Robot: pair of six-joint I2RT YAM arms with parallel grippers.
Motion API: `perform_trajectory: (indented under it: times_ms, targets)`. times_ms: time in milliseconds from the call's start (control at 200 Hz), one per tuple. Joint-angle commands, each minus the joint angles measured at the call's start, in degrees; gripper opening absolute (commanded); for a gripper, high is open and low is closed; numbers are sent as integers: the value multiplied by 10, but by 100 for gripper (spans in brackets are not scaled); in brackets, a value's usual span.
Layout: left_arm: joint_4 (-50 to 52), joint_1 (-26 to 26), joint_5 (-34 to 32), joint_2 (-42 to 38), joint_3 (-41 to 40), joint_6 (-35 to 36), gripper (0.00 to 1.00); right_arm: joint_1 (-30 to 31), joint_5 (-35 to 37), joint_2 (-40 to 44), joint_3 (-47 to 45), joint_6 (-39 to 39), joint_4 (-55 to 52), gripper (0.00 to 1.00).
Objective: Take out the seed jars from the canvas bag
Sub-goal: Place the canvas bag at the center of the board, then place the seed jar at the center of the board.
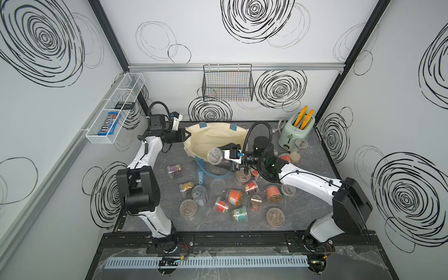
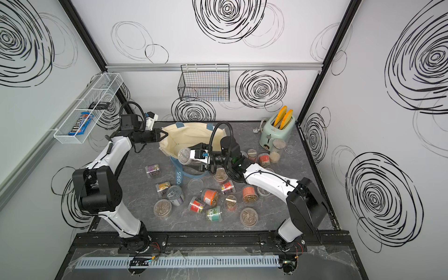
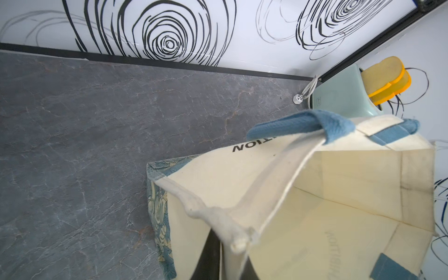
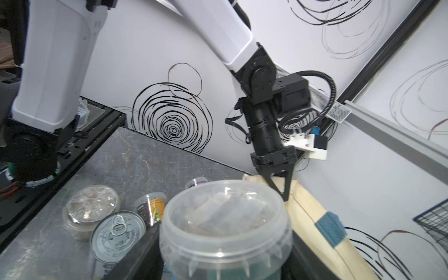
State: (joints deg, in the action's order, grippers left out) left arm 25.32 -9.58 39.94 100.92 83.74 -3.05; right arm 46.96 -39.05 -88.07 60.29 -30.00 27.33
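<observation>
Blue strap (image 1: 200, 177) reads "ORRIS"; canvas bag (image 3: 242, 184) print ends "TION"

One bag (image 1: 213, 138), one toaster (image 1: 291, 135) and one tin can (image 1: 199, 195) are counted — also two yellow slices (image 1: 303, 116), two wire baskets (image 1: 228, 84), two arms (image 1: 144, 155). Roughly sixteen small jars (image 1: 234, 196) are made out, some partly hidden behind an arm.

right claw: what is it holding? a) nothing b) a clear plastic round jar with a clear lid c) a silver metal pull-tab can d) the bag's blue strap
b: the right claw is closed around a clear plastic round seed jar at the near rim of the cream canvas bag, while the silver metal can lies well apart from it.
</observation>
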Motion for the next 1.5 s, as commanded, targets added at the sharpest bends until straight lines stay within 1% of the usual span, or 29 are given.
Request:
perform_trajectory:
  times_ms: [0, 90, 130, 215, 265, 360, 510, 535, 565, 705, 795, 855, 916, 1061, 1161, 1346, 1491]
  targets:
    - [12, 0, -19, 13, 16, -46, 20, 28, 1, 23, -22, 29, -10, 71]
    - [12, 0, -20, 19, 18, -56, 22, 48, -2, 28, -39, 43, -7, 71]
    - [14, 0, -18, 22, 20, -59, 25, 58, -1, 28, -44, 45, -11, 71]
    - [16, -2, -6, 24, 24, -61, 47, 80, -3, 26, -56, 48, -18, 71]
    - [12, -5, 4, 21, 22, -62, 55, 93, -9, 22, -65, 57, -18, 71]
    - [-5, -13, 12, 7, 12, -76, 64, 126, -10, 16, -84, 78, -2, 71]
    - [-25, -27, 8, -15, 3, -80, 74, 176, -7, 4, -119, 126, 50, 71]
    - [-25, -30, 8, -17, 3, -80, 79, 181, -5, 2, -121, 129, 51, 71]
    - [-24, -33, 7, -19, 4, -79, 81, 189, -4, -2, -125, 132, 52, 71]
    - [-8, -47, -3, -30, 3, -61, 84, 225, 10, -33, -136, 133, 56, 71]
    - [9, -54, -10, -45, 0, -42, 86, 240, 17, -60, -149, 138, 83, 71]
    - [19, -58, -24, -64, -7, -29, 86, 242, 23, -72, -165, 146, 125, 71]
    - [31, -60, -55, -87, -20, -11, 87, 243, 30, -85, -171, 148, 147, 71]
    - [24, -60, -111, -154, -80, 26, 88, 244, 67, -126, -170, 119, 147, 71]
    - [19, -60, -143, -194, -113, 52, 90, 242, 87, -157, -155, 114, 137, 71]
    - [34, -65, -165, -245, -147, 107, 92, 242, 89, -211, -132, 101, 135, 71]
    - [31, -72, -170, -277, -179, 120, 93, 242, 84, -238, -113, 98, 136, 71]
